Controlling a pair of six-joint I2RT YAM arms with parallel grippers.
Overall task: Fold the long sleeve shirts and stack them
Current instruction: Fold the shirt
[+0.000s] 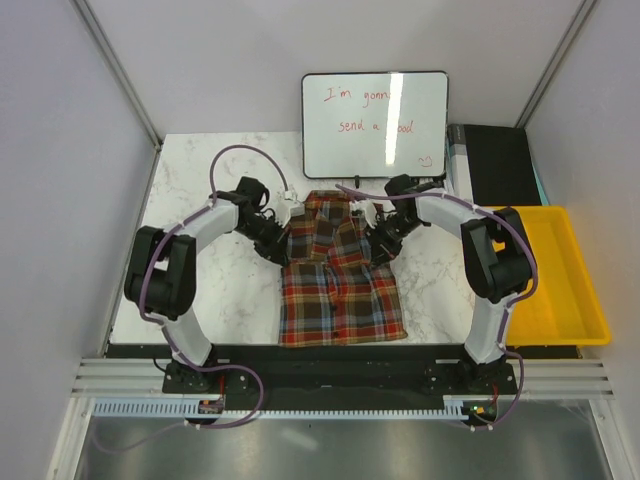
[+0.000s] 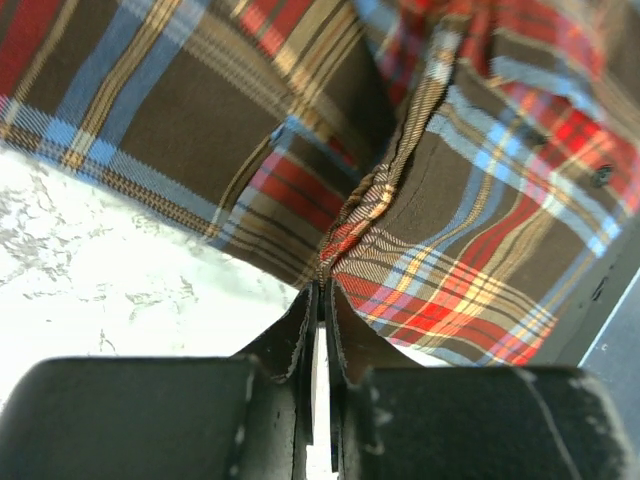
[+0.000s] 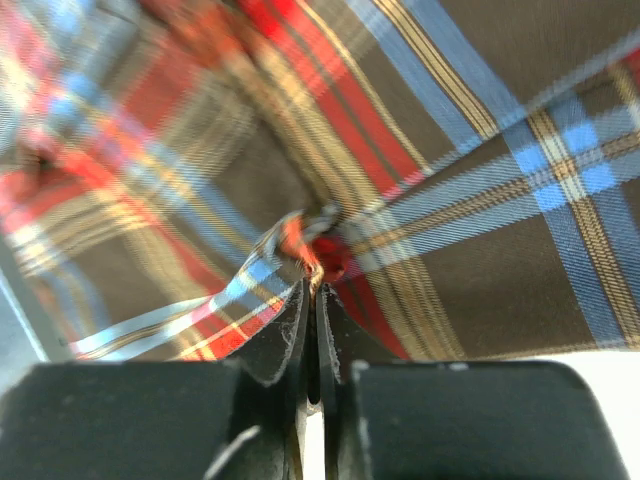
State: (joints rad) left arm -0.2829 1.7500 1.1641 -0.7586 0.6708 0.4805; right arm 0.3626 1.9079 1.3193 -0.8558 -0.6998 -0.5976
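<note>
One plaid long sleeve shirt (image 1: 340, 275) in red-orange, brown and blue checks lies in the middle of the table, its sleeves folded in over the body. My left gripper (image 1: 278, 247) sits at the shirt's upper left edge and is shut on a pinch of its cloth (image 2: 322, 275). My right gripper (image 1: 378, 243) sits at the shirt's upper right edge and is shut on a bunched fold of cloth (image 3: 318, 262). Both hold the upper part of the shirt (image 3: 480, 160), which looks slightly raised and gathered. No second shirt shows.
A yellow plastic bin (image 1: 560, 280) stands on the table's right end. A whiteboard (image 1: 375, 125) with red writing leans at the back, with a dark box (image 1: 495, 165) to its right. White marble table top (image 1: 220, 290) shows to the left and right of the shirt.
</note>
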